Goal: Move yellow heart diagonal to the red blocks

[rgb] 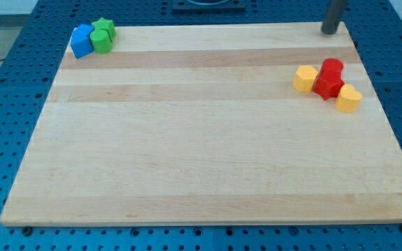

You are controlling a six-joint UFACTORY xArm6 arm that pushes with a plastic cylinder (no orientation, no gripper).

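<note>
My tip (329,31) sits at the desk's (201,160) far edge, view's top right, well above the right-hand cluster and touching no block. End effector is a bare rod: no jaws, so nothing to spread or pinch.

Right cluster:
- red cylinder (332,67) and red star-ish block (326,85), touching each other
- yellow hexagon-ish block (305,79), against the reds on their left
- yellow heart (348,99), at the reds' lower right, touching or just beside the star

Top-left corner has a blue block (82,41), a green star (104,27) and a green rounded block (102,42), all bunched together and irrelevant here.

Step, as I read it: approach not started, or the job is nearly done. The heart already looks roughly diagonal to the reds. If it needs cleaning up, the next move calls for bringing the tip down the view's right side, clear of the red cylinder, then nudging the heart lightly. Risk: clipping the reds en route and shifting the reference.
</note>
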